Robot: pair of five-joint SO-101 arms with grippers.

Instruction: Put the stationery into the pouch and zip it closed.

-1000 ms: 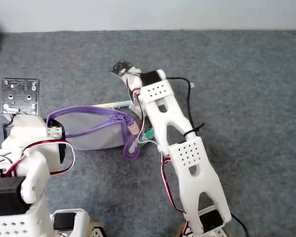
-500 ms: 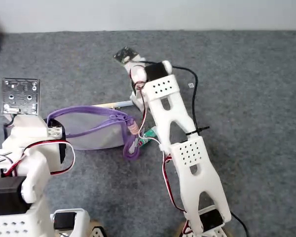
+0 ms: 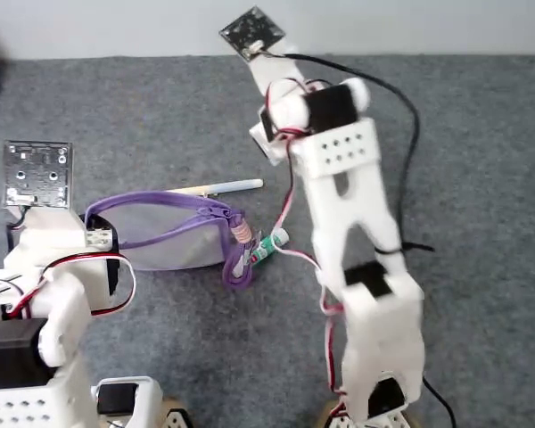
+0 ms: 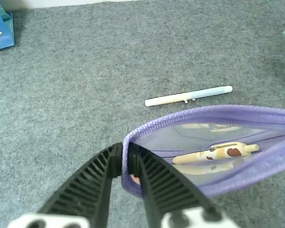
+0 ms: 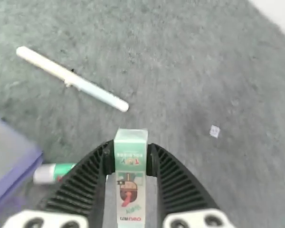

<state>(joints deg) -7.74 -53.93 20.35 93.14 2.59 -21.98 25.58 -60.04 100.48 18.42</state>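
Note:
The purple pouch (image 3: 165, 234) lies open on the grey carpet, and my left gripper (image 3: 95, 237) is shut on its near-left end. In the left wrist view the fingers (image 4: 125, 160) pinch the pouch rim (image 4: 213, 113), with a cream pen with brown spots (image 4: 216, 154) inside. A white pen (image 3: 218, 188) lies just beyond the pouch. A green-capped stick (image 3: 266, 247) rests by the zipper end. My right gripper (image 5: 129, 146) hangs raised above the carpet beyond the pen, shut on a small green-and-white box (image 5: 129, 164).
The zipper pull and purple loop (image 3: 238, 259) hang at the pouch's right end. A blue object (image 4: 0, 28) sits at the far left edge. A tiny paper scrap (image 5: 214, 131) lies on open carpet to the right.
My right arm has lifted and swung away from the pouch toward the far side, carrying the small box; the white pen is now uncovered. The left arm and pouch have not moved.

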